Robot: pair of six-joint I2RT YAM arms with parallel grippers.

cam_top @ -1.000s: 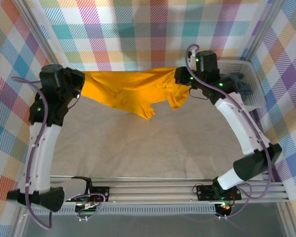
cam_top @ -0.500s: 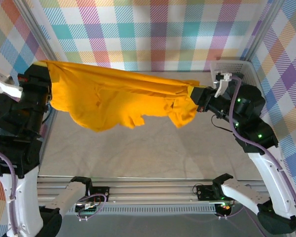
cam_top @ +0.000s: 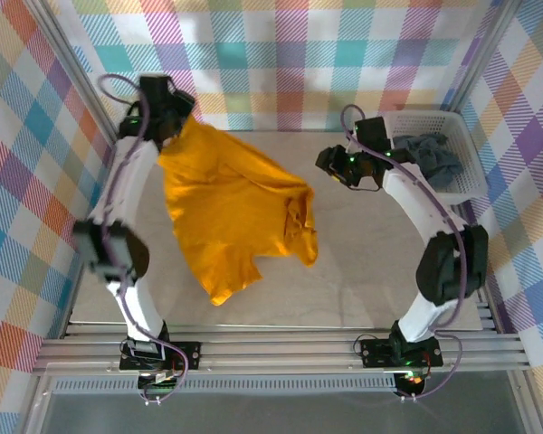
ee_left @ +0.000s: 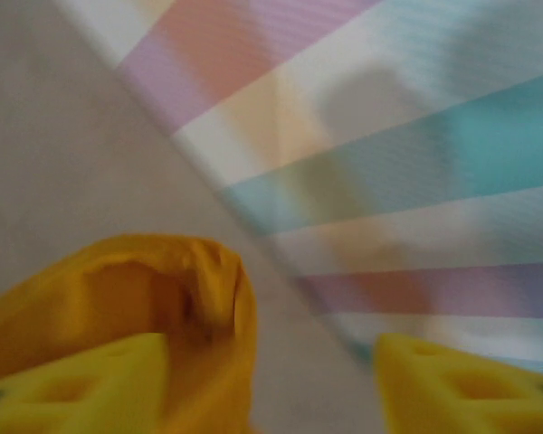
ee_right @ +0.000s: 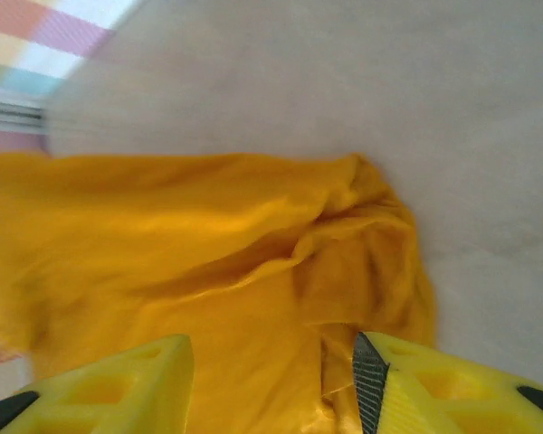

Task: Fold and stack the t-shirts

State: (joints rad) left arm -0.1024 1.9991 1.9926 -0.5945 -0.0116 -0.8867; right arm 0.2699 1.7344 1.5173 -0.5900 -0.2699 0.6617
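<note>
Lay-out stage before the first fold: the mustard-orange t-shirt (cam_top: 226, 208) is being let go in the air above the table (cam_top: 389, 262) left of centre, rumpled and doubled over along its right edge, while the dark grey t-shirt (cam_top: 432, 158) waits in the white basket (cam_top: 452, 122) at far right. Left gripper (cam_top: 170, 116), jaws parted, stands at the shirt's far corner; right gripper (cam_top: 326, 165), jaws parted and empty, hovers near the rumpled edge. Next move probably calls for pinching that edge and drawing it flat.

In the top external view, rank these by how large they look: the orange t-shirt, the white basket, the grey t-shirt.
1. orange t-shirt, largest by far
2. white basket
3. grey t-shirt, bunched inside the basket, so its full extent is hidden
</note>
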